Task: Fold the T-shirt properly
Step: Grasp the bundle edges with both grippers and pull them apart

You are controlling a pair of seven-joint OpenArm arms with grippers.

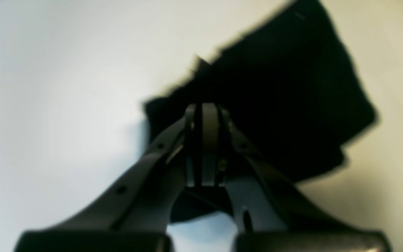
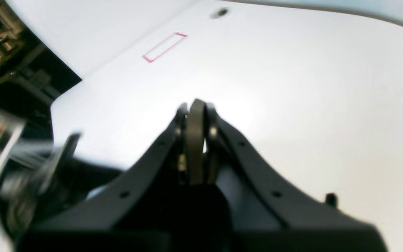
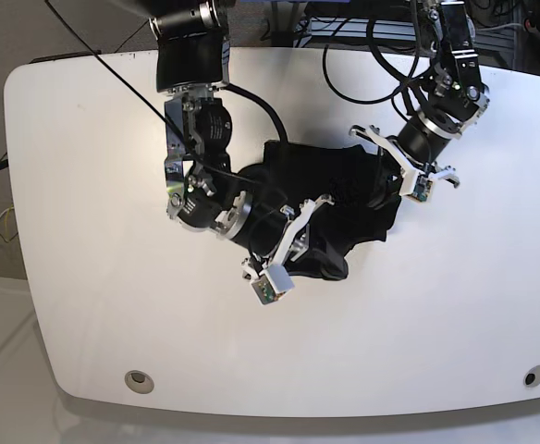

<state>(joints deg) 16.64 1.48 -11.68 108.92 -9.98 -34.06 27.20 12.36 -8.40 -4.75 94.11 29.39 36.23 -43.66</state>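
Closest to the base camera is the front rim of the white table (image 3: 279, 388), bare apart from a small round fitting near each corner. Taking the T-shirt (image 3: 335, 199) as the landmark: it sits roughly mid-table, bunched into a dark crumpled heap, nowhere near a neat fold.

Left of the shirt, the right gripper (image 3: 293, 236) hangs over its lower-left edge with the jaws squeezed together. Its own wrist camera shows only bare table ahead of the tips, so I can't tell if it's got any cloth. On the shirt's right side, the left gripper (image 3: 409, 176) is pinched narrow too, right at the fabric's edge; its wrist view has black cloth just beyond the tips, but an actual grip isn't clear.

Progress-wise, I'd call this early: nothing flattened, no sleeves tucked, no visible crease. Spreading it out and every fold remain.
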